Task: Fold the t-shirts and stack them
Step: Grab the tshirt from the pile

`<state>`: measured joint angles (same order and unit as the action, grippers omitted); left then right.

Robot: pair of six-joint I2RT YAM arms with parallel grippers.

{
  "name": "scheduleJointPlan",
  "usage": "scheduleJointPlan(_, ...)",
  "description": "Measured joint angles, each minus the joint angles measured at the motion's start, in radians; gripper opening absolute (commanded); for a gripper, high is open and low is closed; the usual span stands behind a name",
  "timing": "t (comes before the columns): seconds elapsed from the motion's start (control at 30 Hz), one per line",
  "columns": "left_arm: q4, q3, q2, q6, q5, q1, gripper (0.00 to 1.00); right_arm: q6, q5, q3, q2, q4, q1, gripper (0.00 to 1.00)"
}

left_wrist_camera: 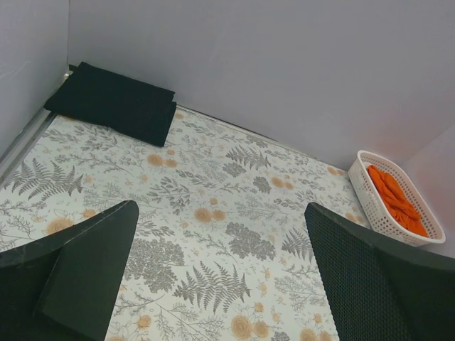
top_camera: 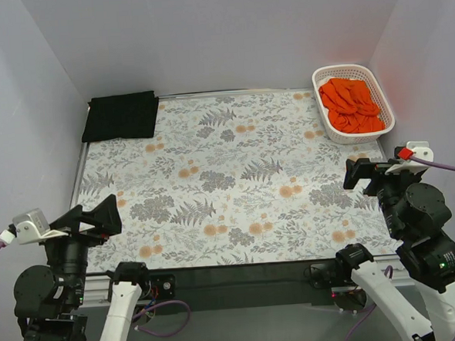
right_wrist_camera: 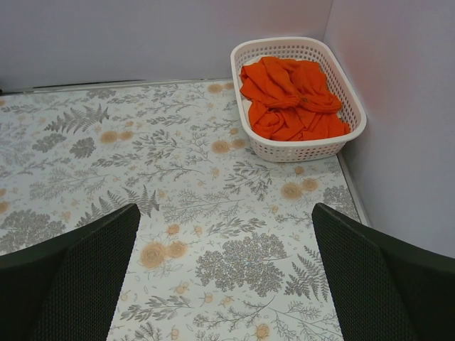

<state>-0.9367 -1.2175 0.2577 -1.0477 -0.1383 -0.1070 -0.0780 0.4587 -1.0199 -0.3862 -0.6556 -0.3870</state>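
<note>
A black t-shirt (top_camera: 121, 116) lies folded flat at the far left corner of the table; it also shows in the left wrist view (left_wrist_camera: 114, 101). A bright orange t-shirt (top_camera: 351, 105) lies crumpled in the white basket (top_camera: 377, 89) at the far right, also in the right wrist view (right_wrist_camera: 290, 96) and the left wrist view (left_wrist_camera: 395, 201). My left gripper (top_camera: 99, 218) is open and empty above the near left edge, its jaws wide (left_wrist_camera: 222, 273). My right gripper (top_camera: 367, 173) is open and empty near the right edge, below the basket (right_wrist_camera: 226, 273).
The floral tablecloth (top_camera: 236, 178) covers the table between the arms and the back wall. Grey walls close in the back and both sides. The white lattice basket (right_wrist_camera: 302, 149) stands against the right wall.
</note>
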Motion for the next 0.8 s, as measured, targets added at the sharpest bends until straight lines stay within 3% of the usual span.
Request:
scheduleJointPlan(0.2,-0.018,-0.016,0.0,-0.024,0.018,-0.002,0.98,-0.009,-0.02,-0.016,-0.034,-0.011,0.0,0.98)
scheduleJointPlan(0.37,-0.033,-0.014,0.0,-0.05,0.045,-0.002,0.98,-0.029,-0.071,-0.047,-0.163,-0.018,0.0,0.98)
scheduleJointPlan(0.63,-0.066,-0.002,0.047,-0.087,0.049,-0.002,0.98,-0.05,-0.124,-0.156,-0.56,0.014,0.0,0.98)
scheduleJointPlan(0.8,-0.081,0.019,0.111,-0.121,0.05,-0.002,0.98,-0.047,-0.107,-0.294,-0.901,0.072,0.035,0.98)
